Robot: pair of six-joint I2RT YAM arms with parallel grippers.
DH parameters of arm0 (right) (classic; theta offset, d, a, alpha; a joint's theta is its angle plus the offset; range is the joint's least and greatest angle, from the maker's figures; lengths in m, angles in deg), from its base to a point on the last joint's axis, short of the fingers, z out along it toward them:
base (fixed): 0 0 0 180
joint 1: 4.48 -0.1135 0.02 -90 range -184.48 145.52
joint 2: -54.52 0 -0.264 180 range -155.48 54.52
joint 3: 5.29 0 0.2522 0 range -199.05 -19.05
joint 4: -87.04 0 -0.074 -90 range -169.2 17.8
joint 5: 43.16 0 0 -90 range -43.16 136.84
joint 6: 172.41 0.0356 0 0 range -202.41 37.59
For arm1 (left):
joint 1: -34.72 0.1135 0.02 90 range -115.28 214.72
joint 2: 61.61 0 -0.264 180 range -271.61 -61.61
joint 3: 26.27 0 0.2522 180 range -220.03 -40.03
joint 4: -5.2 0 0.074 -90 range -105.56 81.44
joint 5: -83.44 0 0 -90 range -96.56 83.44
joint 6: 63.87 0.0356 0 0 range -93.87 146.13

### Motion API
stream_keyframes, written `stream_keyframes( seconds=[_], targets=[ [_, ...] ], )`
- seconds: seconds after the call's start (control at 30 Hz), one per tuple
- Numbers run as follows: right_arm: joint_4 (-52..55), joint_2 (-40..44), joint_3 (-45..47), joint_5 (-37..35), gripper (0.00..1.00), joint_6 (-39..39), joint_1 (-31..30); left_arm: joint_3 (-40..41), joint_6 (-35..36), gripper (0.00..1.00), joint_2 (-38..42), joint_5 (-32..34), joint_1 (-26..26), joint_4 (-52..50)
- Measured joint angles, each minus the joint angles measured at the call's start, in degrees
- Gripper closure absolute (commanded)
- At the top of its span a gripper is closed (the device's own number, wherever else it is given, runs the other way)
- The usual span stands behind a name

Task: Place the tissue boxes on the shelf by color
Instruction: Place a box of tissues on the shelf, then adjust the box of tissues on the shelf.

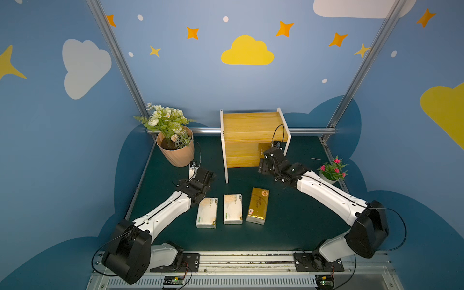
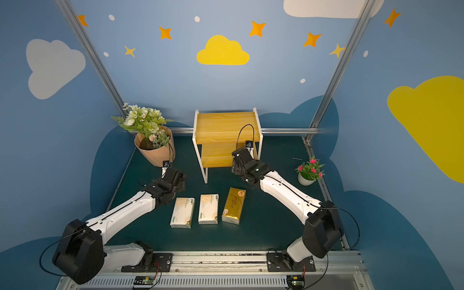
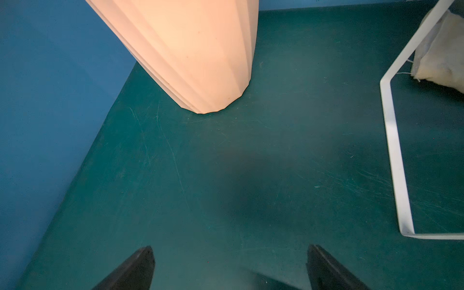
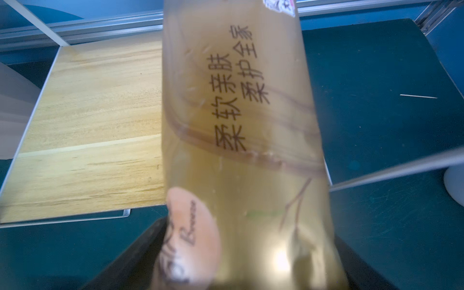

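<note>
My right tool (image 1: 263, 163) was at the right end of the shelf (image 1: 251, 125), down at its lower level. A gold tissue pack (image 4: 238, 125) lay between the fingers (image 4: 143, 251). It filled most of the right wrist view and looked blurry up close. I could not tell if the fingers squeezed it or only stood beside it. In a top view my arm hid nearly all of that pack, and only a small gold bit showed under the top board.

In the left wrist view a pale lumpy thing (image 3: 442, 55) sat behind the shelf's white leg, cut off at the edge. I could not tell what it was.

My left tool (image 3: 229, 251) was wide open with nothing in it, over the green worktop (image 1: 288, 221) near the peach flowerpot (image 1: 175, 153). That pot held white and green flowers. A small white pot (image 1: 329, 177) held pink flowers.

Two white packs (image 1: 207, 213) and a second gold pack (image 1: 257, 206) lay side by side on the worktop, in front of the shelf.
</note>
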Motion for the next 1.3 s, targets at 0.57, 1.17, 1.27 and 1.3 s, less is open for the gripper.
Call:
stream_keyframes(
  seconds=[0.57,1.17,1.27,1.3],
  targets=[
    [2.05,11.34,5.03,1.64,0.76,3.58,-4.74,0.00,0.00,0.00,-0.63,-0.83,0.00,0.04],
    [0.85,6.27,7.50,-1.09,0.86,6.34,-1.22,0.00,-0.63,0.00,-0.66,-2.69,0.00,-0.22],
    [0.66,5.42,6.62,-1.31,0.85,5.66,-0.24,0.00,-0.70,0.00,-0.63,-4.04,-0.04,-0.85],
    [0.68,5.11,6.32,-1.49,0.85,5.38,0.28,0.00,-0.70,0.00,-0.59,-4.72,-0.11,-1.18]
  ],
)
